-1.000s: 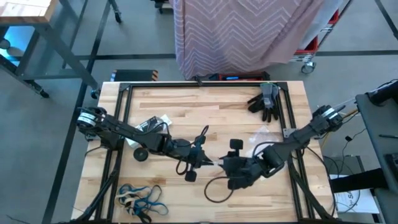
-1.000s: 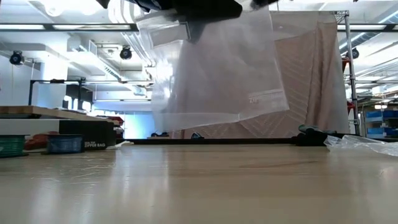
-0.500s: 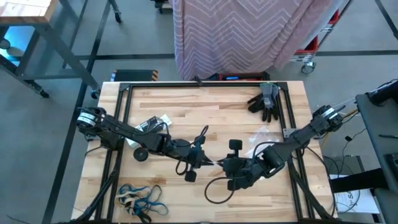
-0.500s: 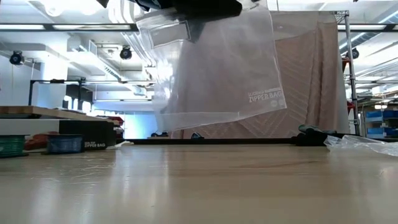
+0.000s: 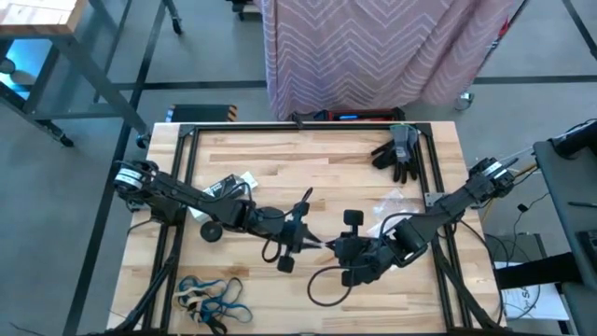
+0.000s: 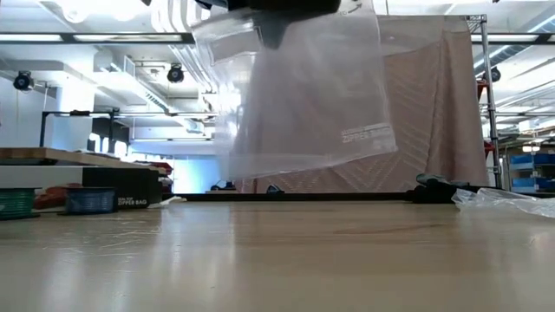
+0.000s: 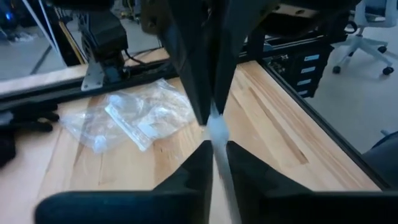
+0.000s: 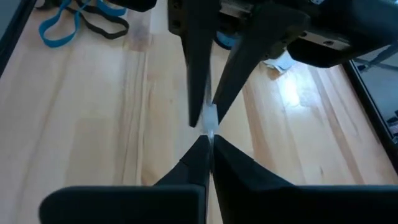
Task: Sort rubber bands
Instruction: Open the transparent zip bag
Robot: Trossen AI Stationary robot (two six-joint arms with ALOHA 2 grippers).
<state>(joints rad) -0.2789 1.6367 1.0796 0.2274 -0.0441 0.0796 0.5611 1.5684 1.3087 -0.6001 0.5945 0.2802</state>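
A clear zipper bag point(image 6: 299, 95) hangs over the middle of the table, held up between both grippers. My left gripper point(image 5: 303, 241) comes from the left and my right gripper point(image 5: 338, 248) from the right; they meet tip to tip, the right one shut on the bag's top, the left one opening slightly. The rubber bands point(image 5: 213, 297), blue, tan and black loops, lie in a loose pile on the table near its front left corner, and also show in the right wrist view point(image 8: 81, 18). By my right gripper is a thin black loop point(image 5: 322, 285); I cannot tell whether it is a band or a cable. My left gripper is opening slightly, with the bag's top edge point(image 7: 216, 132) between its two fingers, coming almost level from the table's left. The bag hangs below, clear of the table. My right gripper pinches the same top edge point(image 8: 209, 121) between its two fingers, slanting down from the table's right, facing the left gripper's fingers. The bag hangs slack beneath, its lower edge point(image 6: 303, 163) well above the tabletop.
Another crumpled clear bag point(image 5: 392, 201) lies right of centre, and dark gloves point(image 5: 396, 154) lie at the far right. A packet with a label point(image 5: 226, 186) lies beside the left arm. A black frame point(image 5: 298, 126) runs around the table.
Both arms have stayed in place. The hanging bag has swayed a little, and its printed face has turned slightly in the low view.
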